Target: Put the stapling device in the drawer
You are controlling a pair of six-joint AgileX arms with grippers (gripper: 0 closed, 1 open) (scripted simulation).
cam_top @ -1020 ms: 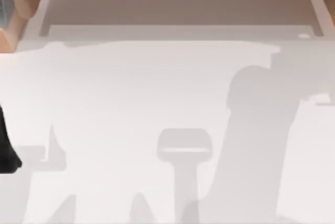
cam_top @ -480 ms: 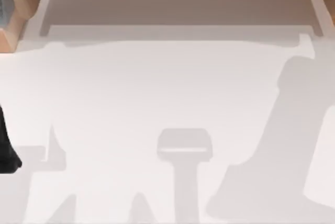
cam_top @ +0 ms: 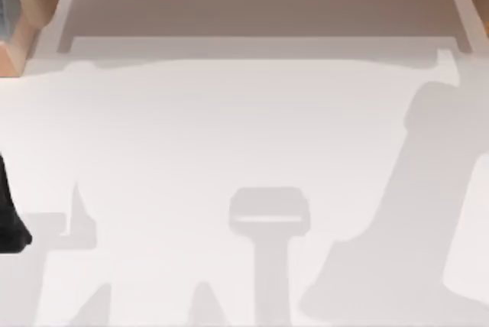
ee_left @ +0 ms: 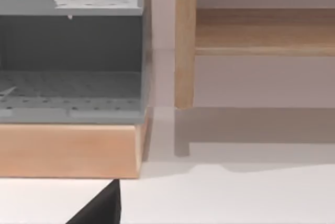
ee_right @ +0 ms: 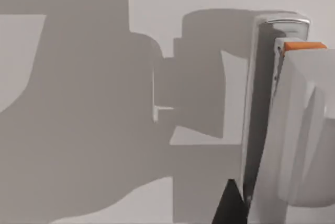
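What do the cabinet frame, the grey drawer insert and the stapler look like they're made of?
The cabinet frame looks like light wood with a matte finish, going by its tan colour and faint grain. The grey drawer insert looks like plastic or painted metal; its floor is dotted with small holes. The stapler looks like smooth white plastic with an orange tip, though a rendering leaves this open.

Left arm: a black section of it (cam_top: 11, 212) stands at the far left edge of the top view, about midway between the near and far sides, upright and narrowing upward.
Left gripper: a dark wedge-shaped tip (ee_left: 99, 209) juts into the left wrist view, low and close over the tabletop (ee_left: 235, 198).
Right gripper: a dark pointed tip (ee_right: 230, 205) reaches into the right wrist view, hanging above the tabletop.
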